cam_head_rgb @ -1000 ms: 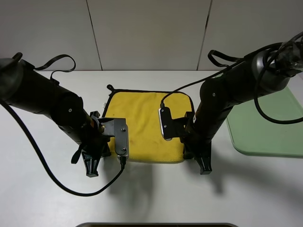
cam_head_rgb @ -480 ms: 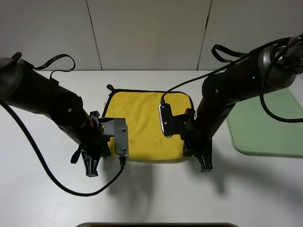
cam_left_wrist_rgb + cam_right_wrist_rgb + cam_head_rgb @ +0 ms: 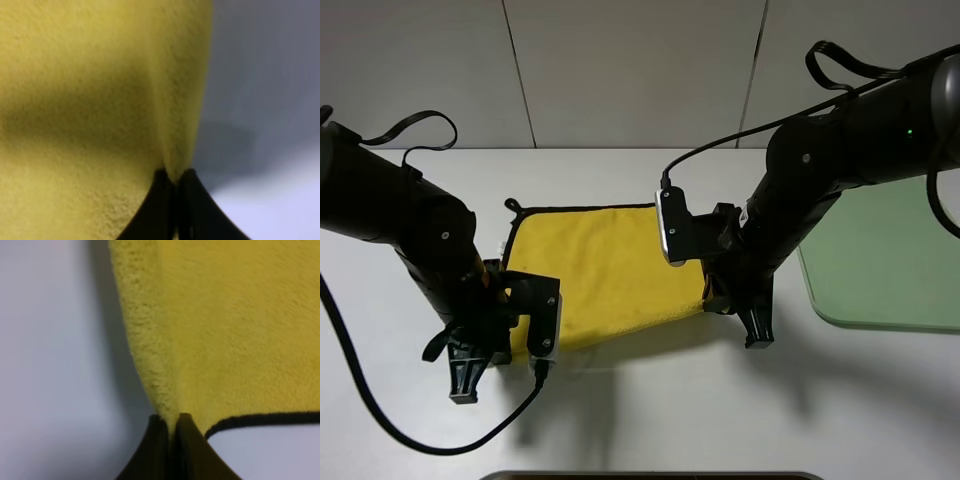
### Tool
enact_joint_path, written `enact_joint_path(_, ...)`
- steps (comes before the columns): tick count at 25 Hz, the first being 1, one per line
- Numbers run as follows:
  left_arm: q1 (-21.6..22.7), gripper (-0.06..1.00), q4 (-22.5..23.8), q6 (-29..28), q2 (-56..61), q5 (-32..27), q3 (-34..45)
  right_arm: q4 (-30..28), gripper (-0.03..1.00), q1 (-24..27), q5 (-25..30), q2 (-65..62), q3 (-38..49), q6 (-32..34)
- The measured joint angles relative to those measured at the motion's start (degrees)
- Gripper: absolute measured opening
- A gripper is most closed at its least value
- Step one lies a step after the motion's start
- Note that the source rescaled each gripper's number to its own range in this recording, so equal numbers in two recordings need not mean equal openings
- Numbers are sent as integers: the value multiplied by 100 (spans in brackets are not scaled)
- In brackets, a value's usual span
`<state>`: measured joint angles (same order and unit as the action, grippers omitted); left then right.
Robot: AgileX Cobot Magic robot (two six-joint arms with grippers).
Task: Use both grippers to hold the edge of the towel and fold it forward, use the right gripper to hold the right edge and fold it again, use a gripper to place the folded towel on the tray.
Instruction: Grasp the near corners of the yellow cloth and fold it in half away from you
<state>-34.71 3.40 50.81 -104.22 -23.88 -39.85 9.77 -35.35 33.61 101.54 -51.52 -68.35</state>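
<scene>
1. We see the left gripper [image 3: 175, 174] pressed together on the towel [image 3: 605, 265], pinching its near corner farther from the tray [image 3: 890, 260].
2. The right gripper [image 3: 171, 419] pinches the near corner closer to the tray, beside the black trim [image 3: 260, 418].
3. Only the high view shows the tray, apart from the towel. Only the wrist views show both pinches close up.

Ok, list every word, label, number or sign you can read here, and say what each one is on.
No readable text anywhere.
The square yellow microfibre towel shows no label or print.
The pale green rectangular plastic tray is plain.
The bulky black left arm and right arm carry no legible markings; the right one shows only a small green light.
</scene>
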Motion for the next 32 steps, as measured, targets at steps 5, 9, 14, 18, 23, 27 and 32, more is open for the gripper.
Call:
enact_joint_path(5, 0, 0, 64, 12, 289, -290, 21, 66, 0, -32, 183, -190, 0, 5)
enact_joint_path(9, 0, 0, 91, 24, 450, -436, 21, 138, 0, -55, 282, -287, 0, 23)
enact_joint_path(14, 7, 0, 155, 26, 730, -630, 27, 60, 0, -461, 345, -443, 0, 67)
enact_joint_path(18, 17, 0, 172, 31, 1070, -714, 36, -213, 0, -815, 422, -495, 0, 448)
enact_joint_path(23, 17, 0, 172, 40, 1453, -814, 36, -465, 0, -886, 454, -650, 0, 1131)
enact_joint_path(27, 17, 0, 172, 40, 1720, -910, 36, -502, 0, -886, 574, -837, 0, 1313)
enact_joint_path(32, 17, 0, 172, 40, 2081, -999, 41, -502, 0, -886, 804, -1132, 0, 1462)
